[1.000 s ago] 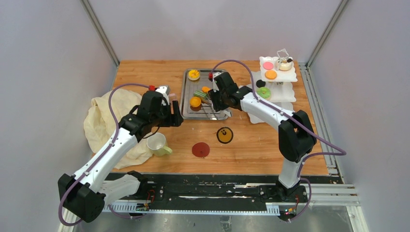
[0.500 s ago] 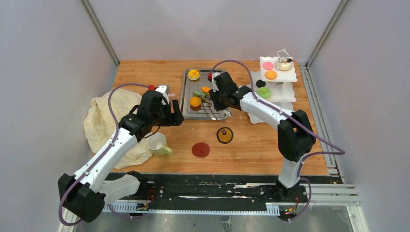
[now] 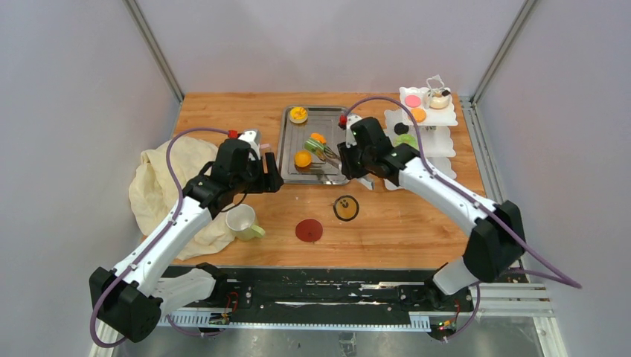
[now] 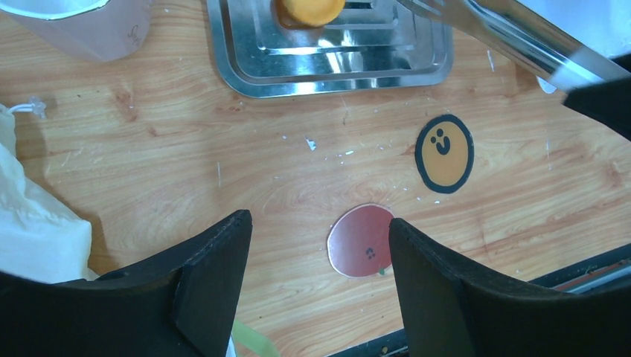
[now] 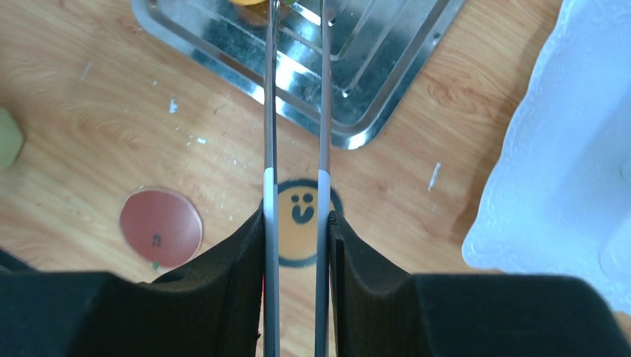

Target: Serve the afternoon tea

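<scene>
Squeezing the slim metal tongs (image 5: 271, 111), your right gripper (image 5: 296, 223) pinches a small green pastry (image 3: 310, 144) at the rectangular steel tray (image 3: 292, 141); your left gripper (image 4: 316, 223) gapes wide.

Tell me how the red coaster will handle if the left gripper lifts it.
The red coaster looks very thin and lies flat on the table, so pinching its edge is probably hard. Pushed, it would likely slide, not roll. It seems light and perhaps bendy.
</scene>
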Controlling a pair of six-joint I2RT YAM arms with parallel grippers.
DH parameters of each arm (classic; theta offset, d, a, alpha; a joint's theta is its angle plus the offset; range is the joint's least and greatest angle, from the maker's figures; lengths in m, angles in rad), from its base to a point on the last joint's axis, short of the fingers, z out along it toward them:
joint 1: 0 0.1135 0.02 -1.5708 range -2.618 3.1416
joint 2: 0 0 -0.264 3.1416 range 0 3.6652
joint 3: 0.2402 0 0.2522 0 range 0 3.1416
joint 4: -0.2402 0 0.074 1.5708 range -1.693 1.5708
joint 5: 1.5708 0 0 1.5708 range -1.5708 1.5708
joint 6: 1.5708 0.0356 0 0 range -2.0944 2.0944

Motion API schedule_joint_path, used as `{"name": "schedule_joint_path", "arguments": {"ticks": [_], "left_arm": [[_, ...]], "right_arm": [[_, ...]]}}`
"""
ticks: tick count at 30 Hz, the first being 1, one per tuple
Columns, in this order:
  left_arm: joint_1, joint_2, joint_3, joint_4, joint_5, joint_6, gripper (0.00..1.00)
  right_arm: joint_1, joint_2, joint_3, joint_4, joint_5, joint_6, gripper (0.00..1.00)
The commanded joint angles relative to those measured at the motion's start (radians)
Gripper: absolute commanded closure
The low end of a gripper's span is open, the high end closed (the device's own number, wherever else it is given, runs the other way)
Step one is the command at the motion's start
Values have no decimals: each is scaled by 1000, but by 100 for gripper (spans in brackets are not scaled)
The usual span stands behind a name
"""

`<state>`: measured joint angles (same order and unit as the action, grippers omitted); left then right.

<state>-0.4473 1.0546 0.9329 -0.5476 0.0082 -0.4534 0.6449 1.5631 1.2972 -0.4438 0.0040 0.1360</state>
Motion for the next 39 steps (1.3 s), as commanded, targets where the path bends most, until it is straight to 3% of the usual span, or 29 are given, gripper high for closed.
{"name": "schedule_joint_path", "arguments": {"ticks": [1,9,16,21,31,39], "left_arm": [[7,-4,-4,52,8,-9,28],[7,24,12,85,28,-24,28],[6,88,52,87,38,-17,28],[7,118,67,126,53,-23,28],[7,154,115,90,31,28,28],[7,134,79,124,62,5,28]], "right_arm": [[-8,-156,-74,-52,-29,55,100],[-7,-448,-137,-277,-5,84,99],[-8,-683,-113,-545,157,176,99],[-10,-725,-52,-721,299,263,99],[-10,-760,65,-889,528,380,99],[-13,-730,118,-899,663,410,99]]}}
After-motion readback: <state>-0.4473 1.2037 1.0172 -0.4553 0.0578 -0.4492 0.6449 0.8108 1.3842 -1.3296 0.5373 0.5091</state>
